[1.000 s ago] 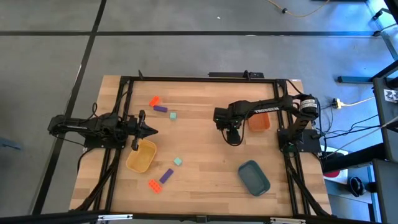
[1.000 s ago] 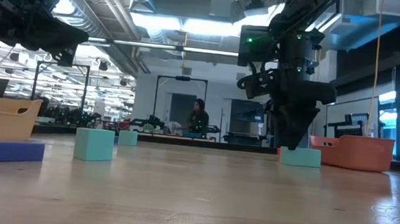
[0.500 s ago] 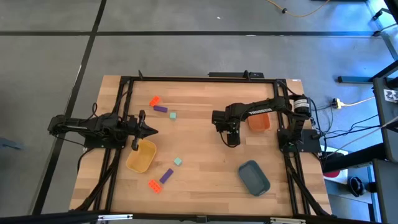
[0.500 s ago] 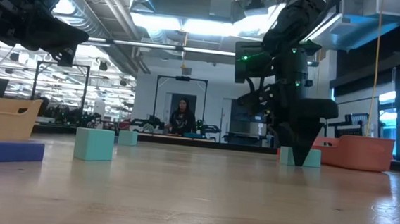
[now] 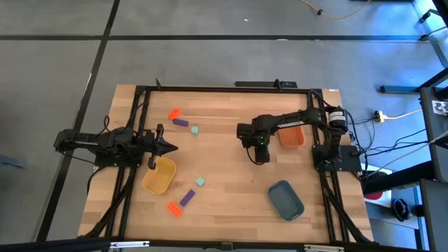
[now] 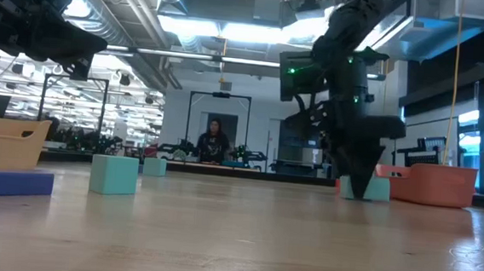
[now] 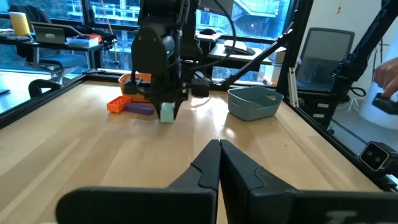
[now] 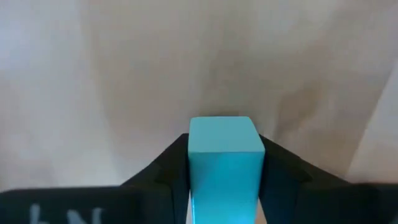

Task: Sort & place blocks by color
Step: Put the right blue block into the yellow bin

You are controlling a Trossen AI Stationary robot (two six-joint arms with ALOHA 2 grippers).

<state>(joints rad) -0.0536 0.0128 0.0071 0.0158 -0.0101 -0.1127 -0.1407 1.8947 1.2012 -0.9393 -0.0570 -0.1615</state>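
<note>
The right end effector [image 5: 260, 157] is clamped on a teal block [image 8: 224, 155] at worktop [image 5: 224, 175] centre, with the orange tray [image 5: 291, 136] at its 2 o'clock. The left end effector [image 5: 170, 147], fingers together, waits at the yellow tray's [image 5: 158, 176] 12 o'clock.

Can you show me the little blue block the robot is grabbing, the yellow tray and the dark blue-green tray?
Pale teal block [image 8: 224, 152], right wrist view: its front face, between the jaws.
Yellow tray [image 5: 159, 175], high view: its inside floor.
Dark teal tray [image 5: 285, 199], high view: its inside floor.
</note>
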